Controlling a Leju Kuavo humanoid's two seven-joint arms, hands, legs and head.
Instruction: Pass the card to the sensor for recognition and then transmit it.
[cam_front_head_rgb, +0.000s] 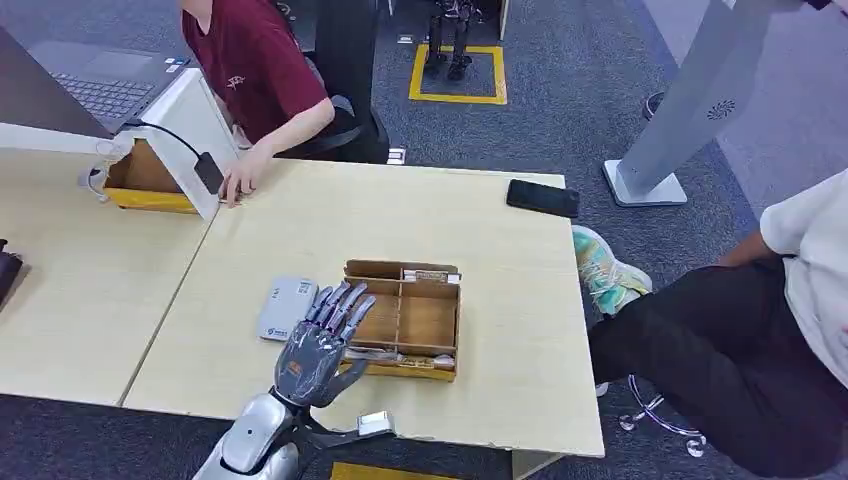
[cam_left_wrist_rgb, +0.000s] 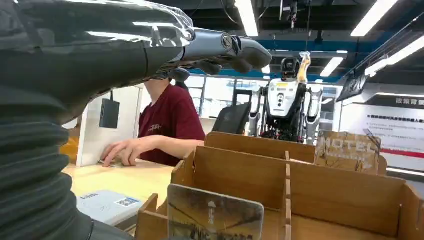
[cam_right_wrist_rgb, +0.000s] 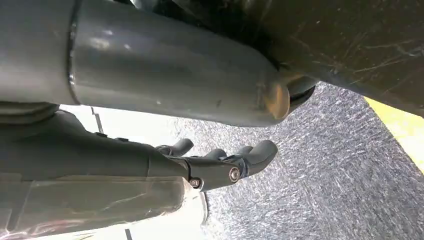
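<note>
A card (cam_left_wrist_rgb: 215, 214) stands upright at the near wall of the wooden box (cam_front_head_rgb: 425, 322), its face to the left wrist camera. Another card (cam_left_wrist_rgb: 347, 150), printed HOTEL, leans at the far wall. The left hand (cam_front_head_rgb: 320, 345) hovers over the box's left end, fingers spread, holding nothing. The white sensor (cam_front_head_rgb: 287, 308) lies just left of the box on the table (cam_front_head_rgb: 300, 220). A phone (cam_front_head_rgb: 542, 197) lies near the far edge. The right hand (cam_right_wrist_rgb: 220, 162) hangs over carpet, fingers loosely curled, empty.

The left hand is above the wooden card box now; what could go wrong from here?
1. The left hand has spread fingers over the box's thin dividers; they may catch on a wall and shift the box.
2. The card stands upright against the near wall, so a pinch may slip or tip it.
</note>
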